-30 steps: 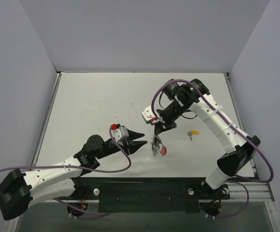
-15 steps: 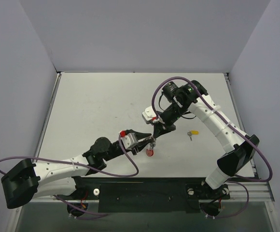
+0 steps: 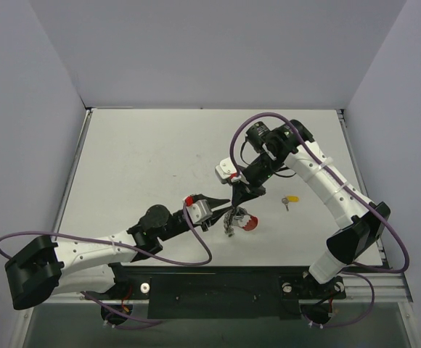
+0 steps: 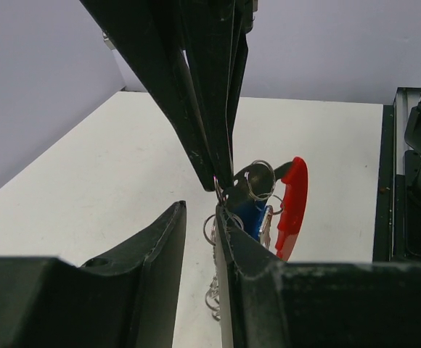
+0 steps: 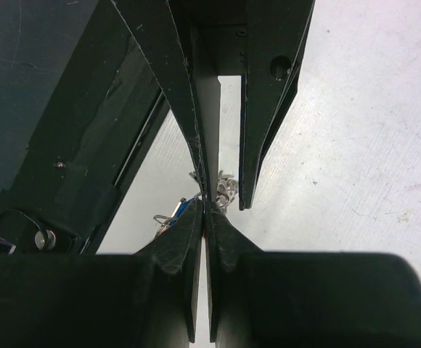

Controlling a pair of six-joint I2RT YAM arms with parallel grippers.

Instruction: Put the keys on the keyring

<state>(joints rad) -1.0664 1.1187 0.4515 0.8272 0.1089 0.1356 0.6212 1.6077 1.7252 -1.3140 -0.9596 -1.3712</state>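
- Comparing with a second ago, I see my left gripper (image 3: 223,207) has come forward from just left of the hanging bunch to right up against it, and its jaws have narrowed on the way.
- The keyring (image 3: 245,222) has swung. Half a second ago its red part hung under the bunch; now it sticks out to the right.
- The yellow-capped key (image 3: 291,198) has not moved. It lies alone on the desk (image 3: 138,159), well apart from the bunch and to its right.
- My left arm stretches low from the near left corner toward the middle of the desk. Its jaws stand apart, with a narrow strip of desk showing between them. In the left wrist view one finger stands just in front of the bunch, but I cannot tell whether it touches.
- My right arm arches up from the near right and folds back toward the centre. The right gripper (image 3: 236,197) points down with its fingers pressed together, pinching a thin silvery loop at the top of the keyring.
- A blue-capped key (image 4: 250,214) hangs among small silvery rings just beside the red part.
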